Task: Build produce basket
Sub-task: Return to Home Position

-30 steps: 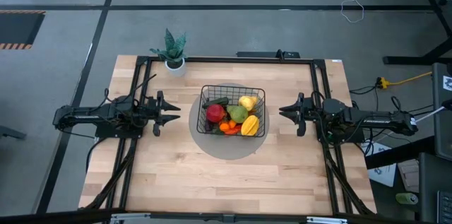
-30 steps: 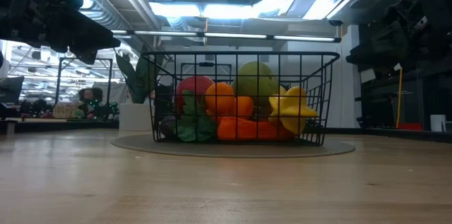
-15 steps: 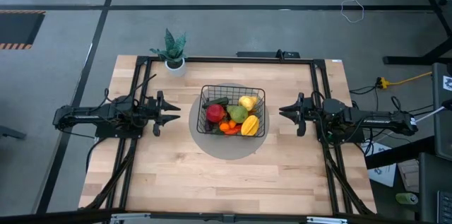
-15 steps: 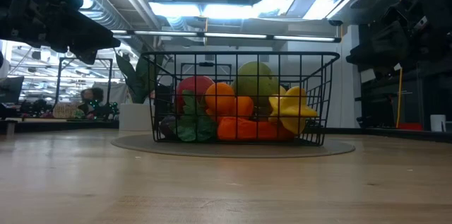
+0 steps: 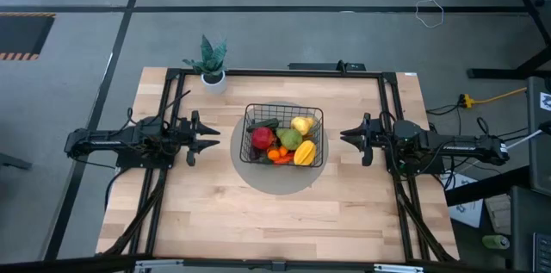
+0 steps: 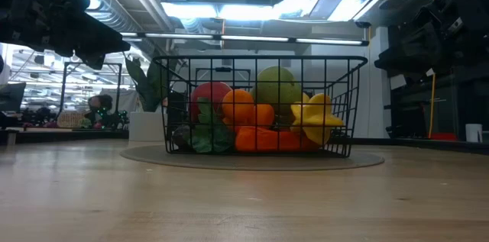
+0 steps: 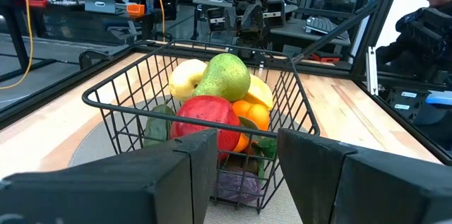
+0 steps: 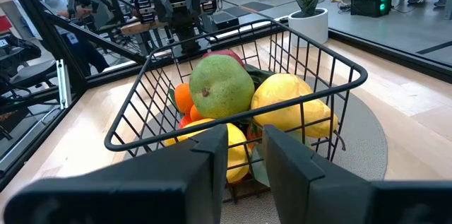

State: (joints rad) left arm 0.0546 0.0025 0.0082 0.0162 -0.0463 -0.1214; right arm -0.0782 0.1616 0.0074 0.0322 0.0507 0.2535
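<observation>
A grey round disc (image 5: pixel 277 180) lies mid-tabletop (image 5: pixel 258 221); a potted plant (image 5: pixel 211 63) stands well apart from the disc, at a corner.

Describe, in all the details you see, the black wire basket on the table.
The black wire basket is a square grid of thin dark metal with sides flaring outward and an open top. It stands upright on a grey round mat near the middle of the wooden table. Inside lie a red apple, a green pear, oranges and yellow fruits. The left hand and right hand hang apart from it.
</observation>
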